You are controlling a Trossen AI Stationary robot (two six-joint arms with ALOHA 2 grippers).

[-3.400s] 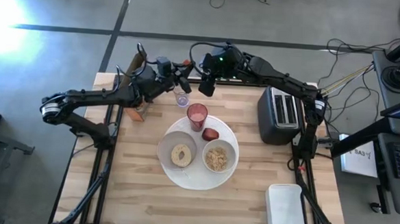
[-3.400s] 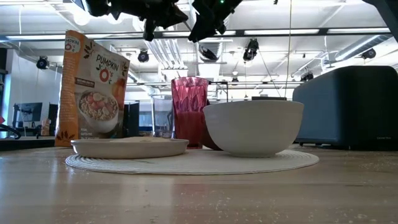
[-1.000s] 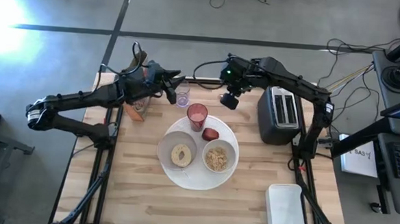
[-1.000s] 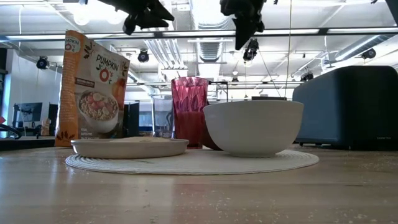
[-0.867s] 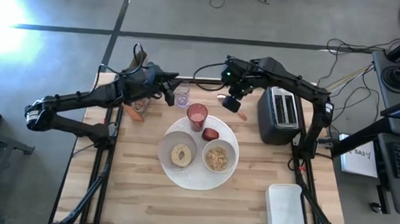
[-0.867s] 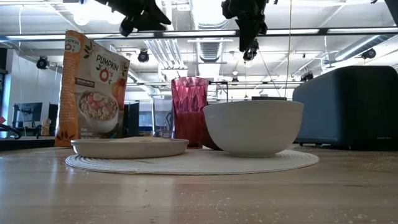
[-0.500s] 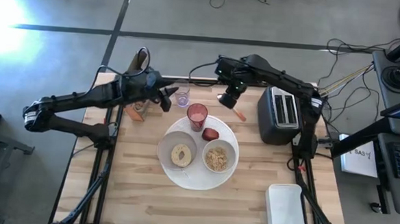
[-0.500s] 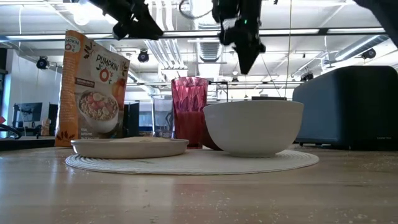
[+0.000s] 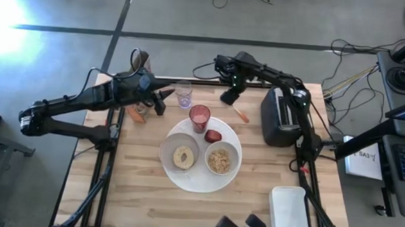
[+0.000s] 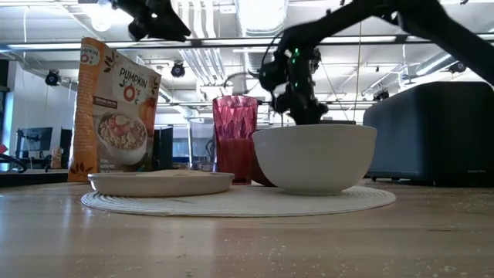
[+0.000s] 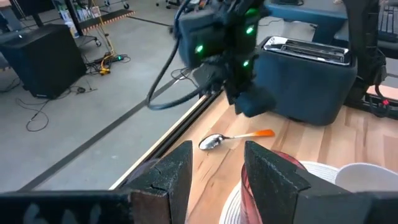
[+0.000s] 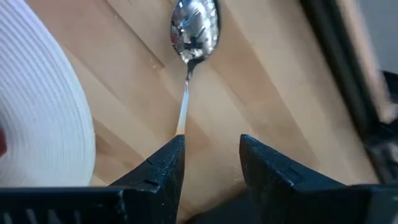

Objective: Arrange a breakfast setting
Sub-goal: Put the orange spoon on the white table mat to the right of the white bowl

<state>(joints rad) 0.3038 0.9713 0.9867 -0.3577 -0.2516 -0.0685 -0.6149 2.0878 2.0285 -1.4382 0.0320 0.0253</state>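
Spoon (image 9: 235,111) lies on the desk (image 9: 143,187).
My right tool (image 9: 227,97) hovers over it, fingers spread, empty.

The room is bright, lit by lamps up on the ceiling (image 10: 104,14). A white glare spot shines on the floor (image 9: 6,20) in the high view. The right arm (image 10: 363,15) looks blurry in the left wrist view. The spoon's bowl (image 12: 194,28) gleams. The dark fingers (image 12: 163,168) close to the wrist cameras look soft.
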